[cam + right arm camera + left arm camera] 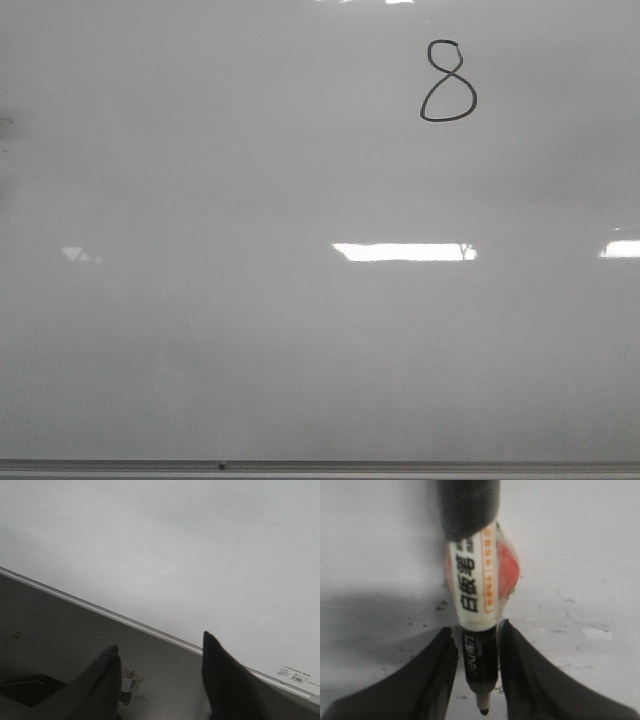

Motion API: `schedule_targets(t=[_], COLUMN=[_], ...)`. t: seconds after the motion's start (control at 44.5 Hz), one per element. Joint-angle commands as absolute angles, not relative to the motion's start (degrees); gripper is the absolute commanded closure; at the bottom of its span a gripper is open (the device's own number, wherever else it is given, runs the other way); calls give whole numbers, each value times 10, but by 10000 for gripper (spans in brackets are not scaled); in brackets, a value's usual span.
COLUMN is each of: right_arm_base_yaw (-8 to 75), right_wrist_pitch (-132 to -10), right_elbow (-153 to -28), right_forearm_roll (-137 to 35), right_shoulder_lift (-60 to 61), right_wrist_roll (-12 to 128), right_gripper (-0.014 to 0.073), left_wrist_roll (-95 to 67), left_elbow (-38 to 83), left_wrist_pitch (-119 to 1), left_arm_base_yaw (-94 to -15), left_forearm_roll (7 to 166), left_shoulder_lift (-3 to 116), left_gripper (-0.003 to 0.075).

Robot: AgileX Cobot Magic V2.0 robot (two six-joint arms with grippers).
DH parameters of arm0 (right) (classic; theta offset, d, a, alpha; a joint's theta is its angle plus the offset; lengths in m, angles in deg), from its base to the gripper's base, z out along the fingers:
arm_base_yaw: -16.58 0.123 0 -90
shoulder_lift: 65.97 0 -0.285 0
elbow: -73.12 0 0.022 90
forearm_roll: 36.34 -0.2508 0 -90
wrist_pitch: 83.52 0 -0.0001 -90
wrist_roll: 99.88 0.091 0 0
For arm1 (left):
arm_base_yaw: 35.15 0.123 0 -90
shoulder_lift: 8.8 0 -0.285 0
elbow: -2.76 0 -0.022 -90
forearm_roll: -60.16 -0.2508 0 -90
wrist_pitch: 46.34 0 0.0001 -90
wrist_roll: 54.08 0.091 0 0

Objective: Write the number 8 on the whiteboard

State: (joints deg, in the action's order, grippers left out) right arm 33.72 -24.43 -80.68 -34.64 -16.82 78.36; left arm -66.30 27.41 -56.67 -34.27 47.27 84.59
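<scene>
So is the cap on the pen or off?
Off. The marker sits clamped in the left gripper with its bare black tip showing, no cap over it.

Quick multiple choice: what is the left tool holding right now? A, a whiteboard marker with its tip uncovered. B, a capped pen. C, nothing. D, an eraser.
A: in the left wrist view the left tool is clamped on a marker, whose bare black tip points out past the fingers.

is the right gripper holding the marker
No, the right gripper is open and empty over the whiteboard edge; the marker sits in the left gripper.
</scene>
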Motion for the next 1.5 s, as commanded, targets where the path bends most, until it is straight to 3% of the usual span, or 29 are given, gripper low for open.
schedule_targets(t=[0.0,0.112,0.427,0.808,1.033,1.324,1.392,1.482], right_arm_base_yaw=[334,334,334,334,334,334,334,334], right_wrist_pitch=[-276,-276,-275,-271,-278,-292,-292,-292], right_elbow=[-825,-825,-825,-825,-803,-786,-786,-786], right_forearm_roll=[-338,-338,-338,-329,-375,-375,-375,-375], right_shoulder_lift=[-171,-171,-171,-178,-214,-229,-229,-229], right_wrist_roll=[784,784,784,783,783,783,783,783], right_gripper=[199,199,199,199,199,202,254,410], left_wrist_roll=[-664,-664,-651,-541,-526,-526,-526,-526], left_elbow=[253,250,248,248,267,271,271,271], left_wrist_pitch=[-540,-562,-698,-920,-942,-940,-937,-934], left_arm_base_yaw=[-346,-346,-354,-506,-585,-598,-598,-598], left_forearm_roll=[471,471,471,530,549,551,551,551], left_shoulder_lift=[829,826,722,516,431,418,418,418], left_gripper=[412,368,374,374,374,377,409,503])
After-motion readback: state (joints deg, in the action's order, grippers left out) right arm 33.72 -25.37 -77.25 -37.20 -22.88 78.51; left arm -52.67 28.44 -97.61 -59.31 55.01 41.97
